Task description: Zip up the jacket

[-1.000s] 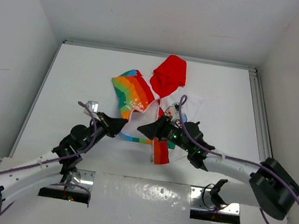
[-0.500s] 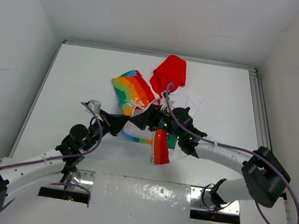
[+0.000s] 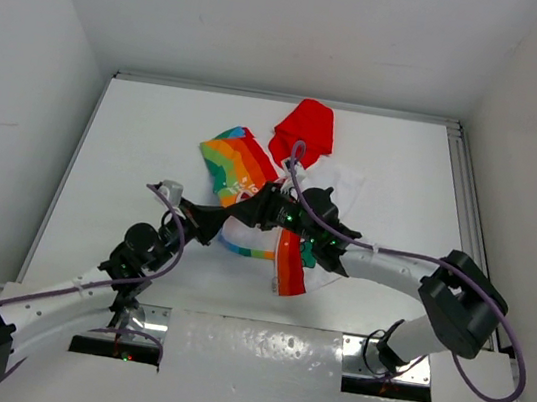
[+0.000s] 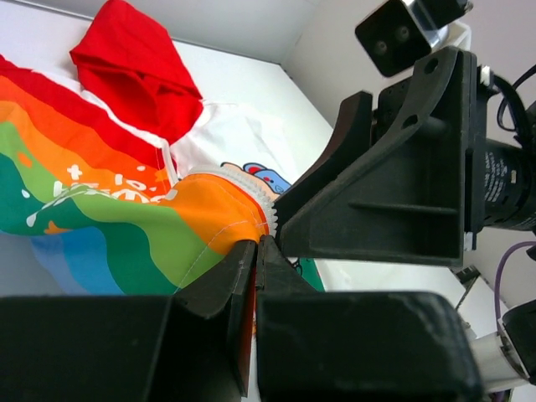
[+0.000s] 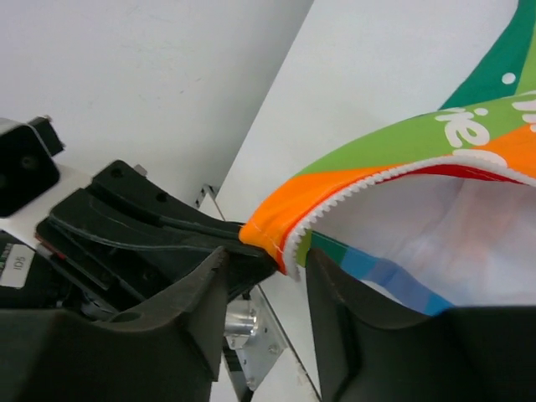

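Jacket [image 3: 239, 161], one; end effectors [image 3: 223, 223] [image 3: 254, 214], two

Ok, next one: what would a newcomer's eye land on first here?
The rainbow-striped jacket, its red hood toward the far edge, stands out in the middle of the white table. At its near edge both arms meet: the left hand is clamped on the orange zipper corner, and the right hand straddles that same corner with fingers apart.

Overhead view looking down, 2 close wrist views facing each other, sharing jacket [image 4: 109, 226]
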You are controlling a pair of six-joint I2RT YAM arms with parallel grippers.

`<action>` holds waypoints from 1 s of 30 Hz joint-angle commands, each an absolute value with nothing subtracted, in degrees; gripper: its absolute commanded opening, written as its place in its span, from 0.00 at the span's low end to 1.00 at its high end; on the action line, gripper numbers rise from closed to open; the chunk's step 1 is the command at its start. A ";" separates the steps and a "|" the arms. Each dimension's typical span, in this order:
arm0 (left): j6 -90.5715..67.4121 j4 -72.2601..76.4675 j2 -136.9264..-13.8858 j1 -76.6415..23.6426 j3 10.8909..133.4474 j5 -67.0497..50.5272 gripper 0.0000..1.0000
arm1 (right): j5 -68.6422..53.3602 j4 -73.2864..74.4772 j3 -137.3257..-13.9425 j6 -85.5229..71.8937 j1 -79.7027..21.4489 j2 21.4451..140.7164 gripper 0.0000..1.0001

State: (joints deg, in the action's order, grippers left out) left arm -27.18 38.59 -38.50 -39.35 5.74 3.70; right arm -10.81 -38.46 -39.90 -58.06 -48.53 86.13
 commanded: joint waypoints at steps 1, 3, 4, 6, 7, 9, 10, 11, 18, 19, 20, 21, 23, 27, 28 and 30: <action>-27.33 43.85 -38.14 -39.64 5.63 -1.49 0.00 | -8.17 -43.06 -42.36 -58.36 -48.43 87.36 0.39; -26.99 43.51 -38.58 -39.64 5.97 -2.54 0.00 | -7.39 -43.68 -42.10 -58.88 -48.52 87.71 0.37; -26.81 43.07 -38.76 -39.64 6.24 -2.90 0.00 | -7.03 -45.33 -41.84 -59.06 -48.43 88.24 0.36; -26.98 43.68 -38.59 -39.64 5.72 -3.69 0.00 | -6.68 -46.57 -41.75 -59.94 -48.34 88.94 0.36; -27.24 44.12 -38.50 -39.64 5.36 -3.60 0.00 | -6.68 -46.93 -41.84 -60.12 -48.34 89.47 0.33; -27.07 43.60 -38.24 -39.64 5.62 -3.43 0.00 | -6.16 -47.98 -41.75 -60.47 -48.34 89.73 0.30; -26.37 42.11 -37.71 -39.64 6.15 -3.34 0.00 | -5.80 -48.16 -41.57 -60.73 -48.34 90.00 0.26; -26.19 41.84 -37.27 -39.64 6.15 -3.34 0.00 | -5.54 -48.43 -41.31 -60.73 -48.25 90.00 0.23; -25.75 36.40 -37.00 -39.64 7.12 -2.64 0.00 | -5.88 -49.83 -40.34 -60.55 -47.73 90.17 0.00; -26.27 35.95 -37.00 -39.64 7.12 -2.29 0.00 | -6.32 -50.01 -40.08 -60.82 -47.55 90.00 0.00; -26.71 35.60 -37.09 -39.64 7.12 -1.85 0.07 | -6.76 -50.62 -39.82 -60.91 -47.55 89.65 0.00; -26.89 34.55 -37.00 -39.64 7.47 -1.50 0.17 | -7.29 -50.45 -39.73 -60.65 -47.37 89.47 0.00; -26.46 31.83 -36.91 -39.64 8.87 -1.67 0.40 | -8.87 -49.75 -39.99 -59.95 -47.29 88.86 0.00; -26.89 27.87 -34.46 -39.64 9.93 -1.58 0.47 | -9.32 -49.31 -38.76 -58.62 -46.76 87.19 0.00; -26.89 26.90 -34.11 -39.64 10.63 -1.32 0.47 | -9.58 -49.48 -38.50 -58.97 -46.50 87.01 0.00; -26.89 23.23 -33.14 -39.64 12.29 -0.18 0.47 | -11.42 -49.66 -38.32 -59.06 -45.88 87.01 0.00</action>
State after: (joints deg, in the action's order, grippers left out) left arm -27.16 26.81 -34.76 -39.40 8.36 -1.10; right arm -9.04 -45.84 -38.63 -60.10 -46.59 89.19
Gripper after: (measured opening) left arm 0.468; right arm 0.010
